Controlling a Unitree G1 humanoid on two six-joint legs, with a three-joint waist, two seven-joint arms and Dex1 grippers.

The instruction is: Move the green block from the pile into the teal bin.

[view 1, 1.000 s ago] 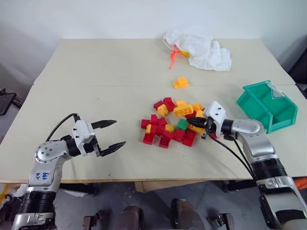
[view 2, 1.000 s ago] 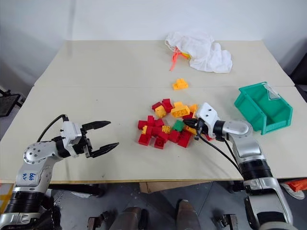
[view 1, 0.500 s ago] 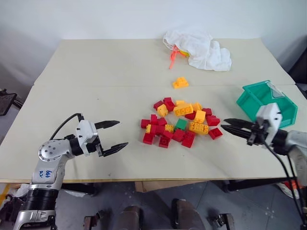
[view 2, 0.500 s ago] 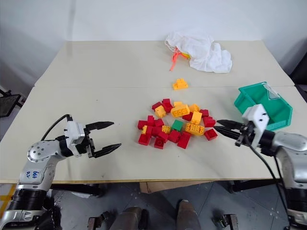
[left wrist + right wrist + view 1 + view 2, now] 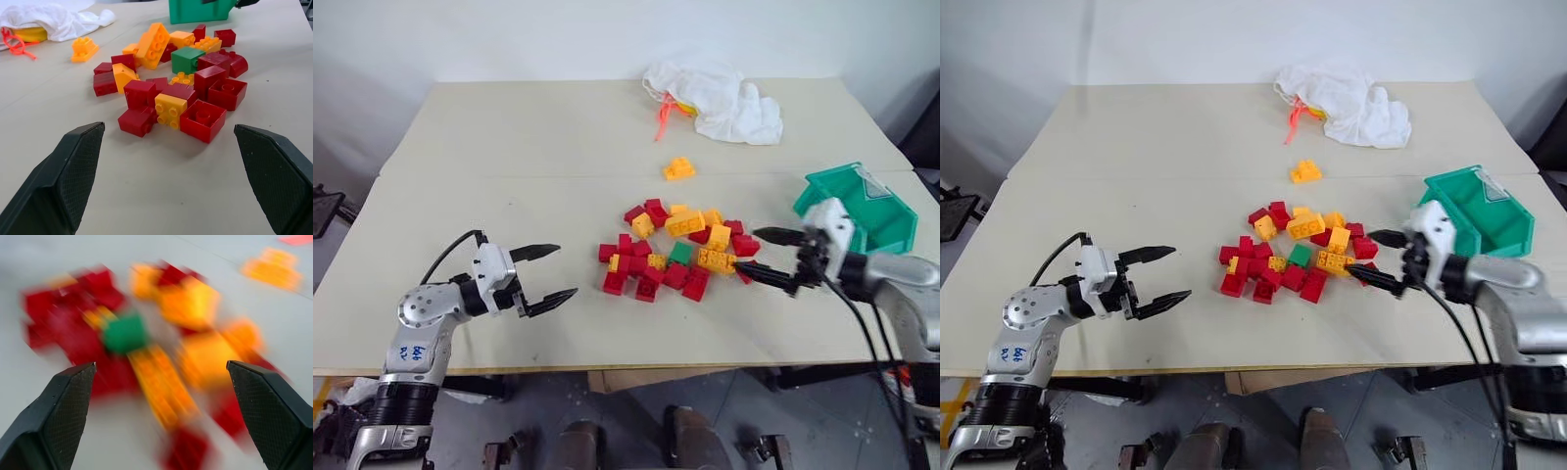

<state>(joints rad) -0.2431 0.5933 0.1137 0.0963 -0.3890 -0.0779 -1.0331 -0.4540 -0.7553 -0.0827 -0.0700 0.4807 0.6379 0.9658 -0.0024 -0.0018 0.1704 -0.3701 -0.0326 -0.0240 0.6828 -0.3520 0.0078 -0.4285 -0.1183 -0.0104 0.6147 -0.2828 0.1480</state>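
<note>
Green block point(image 5: 683, 253) sits mid-pile point(image 5: 674, 250), near table's point(image 5: 509, 147) middle, teal bin point(image 5: 862, 211) beyond. Right gripper point(image 5: 766, 258) wide open, empty; left gripper point(image 5: 548, 273) also open, empty. You approach from above, pinch only green.

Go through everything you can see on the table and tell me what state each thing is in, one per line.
green block: lying in the pile, not gripped
pile: loose heap on the table
teal bin: upright, nothing seen in it
left gripper: open, empty
right gripper: open, empty, beside the pile
white cloth: crumpled
lone orange brick: apart from the pile
</note>
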